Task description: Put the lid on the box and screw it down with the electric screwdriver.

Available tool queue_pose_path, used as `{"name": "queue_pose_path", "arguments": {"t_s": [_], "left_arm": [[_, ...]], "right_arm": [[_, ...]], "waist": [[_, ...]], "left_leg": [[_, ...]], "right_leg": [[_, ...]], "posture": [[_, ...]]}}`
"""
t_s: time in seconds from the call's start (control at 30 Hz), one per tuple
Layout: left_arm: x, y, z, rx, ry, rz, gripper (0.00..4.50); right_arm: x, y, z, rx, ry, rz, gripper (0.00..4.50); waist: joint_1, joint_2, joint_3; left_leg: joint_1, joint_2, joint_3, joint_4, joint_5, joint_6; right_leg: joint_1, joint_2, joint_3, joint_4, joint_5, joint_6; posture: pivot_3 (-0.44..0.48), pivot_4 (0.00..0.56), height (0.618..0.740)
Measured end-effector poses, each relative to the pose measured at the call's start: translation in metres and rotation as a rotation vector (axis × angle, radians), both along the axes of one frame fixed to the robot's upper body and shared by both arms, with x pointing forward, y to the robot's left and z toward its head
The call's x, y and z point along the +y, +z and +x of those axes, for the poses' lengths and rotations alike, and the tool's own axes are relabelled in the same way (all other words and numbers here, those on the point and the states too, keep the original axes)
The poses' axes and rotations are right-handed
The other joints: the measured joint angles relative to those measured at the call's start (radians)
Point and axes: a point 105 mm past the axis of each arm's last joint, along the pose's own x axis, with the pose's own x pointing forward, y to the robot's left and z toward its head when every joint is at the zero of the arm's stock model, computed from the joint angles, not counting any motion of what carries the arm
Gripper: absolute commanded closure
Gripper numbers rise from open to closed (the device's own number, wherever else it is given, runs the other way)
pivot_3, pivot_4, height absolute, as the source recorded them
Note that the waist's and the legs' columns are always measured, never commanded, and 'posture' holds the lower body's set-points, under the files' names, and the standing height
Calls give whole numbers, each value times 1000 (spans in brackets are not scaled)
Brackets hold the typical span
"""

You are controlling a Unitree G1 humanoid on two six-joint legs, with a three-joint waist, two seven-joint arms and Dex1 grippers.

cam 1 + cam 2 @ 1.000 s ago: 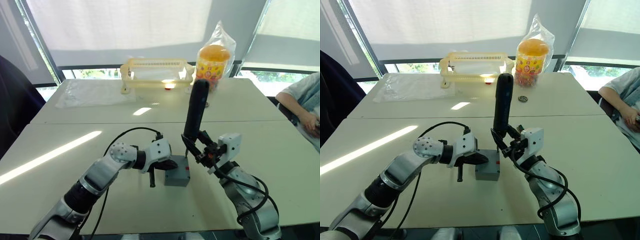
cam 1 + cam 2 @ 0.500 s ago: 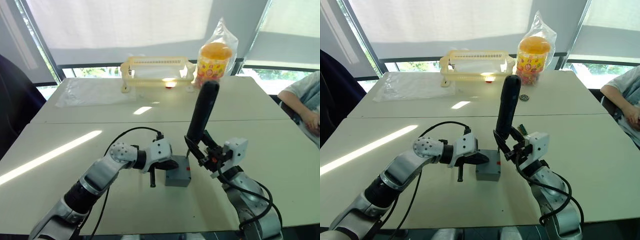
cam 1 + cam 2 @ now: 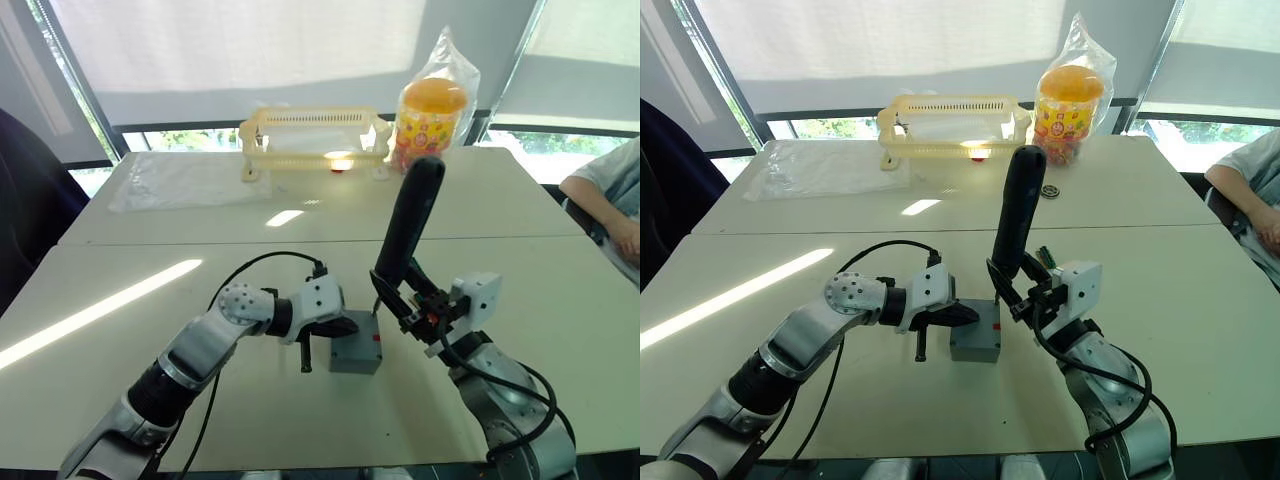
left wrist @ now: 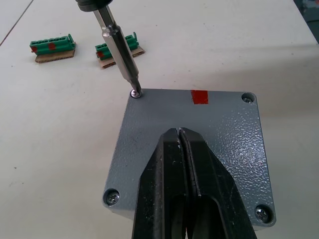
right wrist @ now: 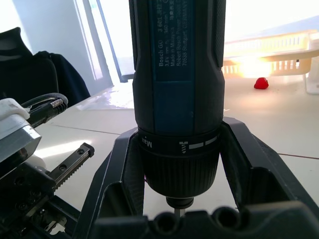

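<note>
Since a second ago, the electric screwdriver [image 3: 408, 225] has tipped from near upright to leaning toward the robot's right; the box [image 3: 356, 350] and left end effector [image 4: 180, 149] have not shifted. Right end effector [image 5: 182, 164] is clamped around the screwdriver's collar, bit tip seated on a corner screw [image 4: 134, 92] of the lid [image 4: 219, 134], which sits on the box. Left end effector's fingers are pressed together, resting on the lid. Legible on the barrel: "Bosch GO", "Max". Two green connectors [image 4: 52, 46] lie on the tabletop [image 3: 120, 300] just beyond the box.

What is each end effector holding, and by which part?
The right end effector grips the electric screwdriver around its lower collar. The left end effector, shut, presses on the lid.
</note>
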Motion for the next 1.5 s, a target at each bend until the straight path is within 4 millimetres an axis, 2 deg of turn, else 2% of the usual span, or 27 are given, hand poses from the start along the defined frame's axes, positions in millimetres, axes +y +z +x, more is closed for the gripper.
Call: {"name": "queue_pose_path", "arguments": {"t_s": [0.17, 0.4, 0.63, 0.9, 1.5], "left_arm": [[0, 0, 0, -2, -2, 0, 4500], [0, 0, 0, -4, 1, 1, 4500], [0, 0, 1, -5, 3, 3, 4500], [0, 0, 1, -7, 4, 4, 4500], [1, 0, 1, -8, 8, 5, 4500]], "right_arm": [[-2, 9, 2, -17, -9, 14, 2759], [0, 23, -5, -47, -1, 19, 2759], [3, 18, -6, -25, 8, 15, 2759], [3, 2, 1, 23, 6, -7, 2759], [1, -2, 4, 2, -3, -18, 2759]], "waist": [[0, 1, 1], [0, 1, 1], [-1, 1, 1], [0, 1, 1], [-1, 1, 1]], "left_leg": [[0, 0, 0, 1, 0, 0], [0, 0, 0, 2, 0, 0], [0, 1, 0, 4, 0, 0], [0, 1, 0, 4, 0, 0], [0, 1, 0, 5, 0, 0]], "right_leg": [[0, 0, 0, 1, 0, 0], [0, 3, 0, 4, 0, 0], [0, 4, 0, 5, 0, 0], [0, 4, 0, 5, 0, 0], [0, 5, 0, 9, 0, 1]], "posture": [[0, 150, 740], [0, 150, 740], [0, 150, 740], [0, 150, 740], [0, 150, 740]]}}
